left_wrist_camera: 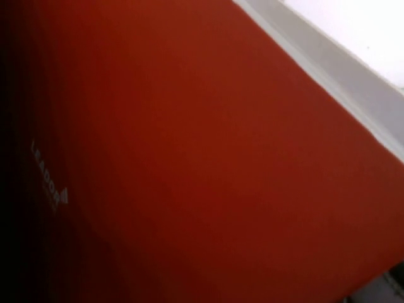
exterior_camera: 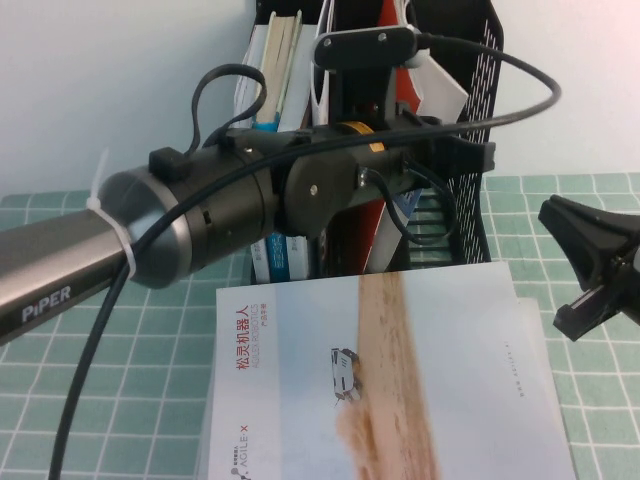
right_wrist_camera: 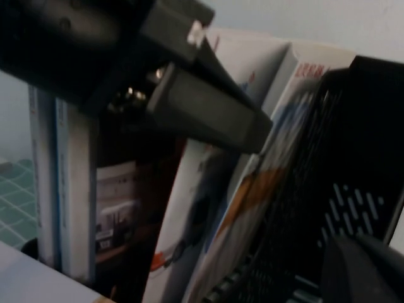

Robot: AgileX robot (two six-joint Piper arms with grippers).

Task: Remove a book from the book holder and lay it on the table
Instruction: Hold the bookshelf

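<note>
A white book point(exterior_camera: 400, 380) with a sandy-brown band, a small car and a red title lies flat on the table point(exterior_camera: 120, 400), on top of other copies. The black book holder point(exterior_camera: 465, 210) stands at the back with books upright in it. My left gripper point(exterior_camera: 440, 160) reaches into the holder beside a red-covered book point(left_wrist_camera: 189, 158), whose cover fills the left wrist view. My right gripper point(exterior_camera: 555, 268) is open and empty, above the table to the right of the holder. In the right wrist view, white-covered books point(right_wrist_camera: 208, 189) lean inside the holder point(right_wrist_camera: 353, 158).
Narrow blue-spined books point(exterior_camera: 275, 255) stand in the holder's left slot, also seen in the right wrist view point(right_wrist_camera: 63, 189). A black cable point(exterior_camera: 100, 340) hangs off my left arm. A pale wall stands behind the holder.
</note>
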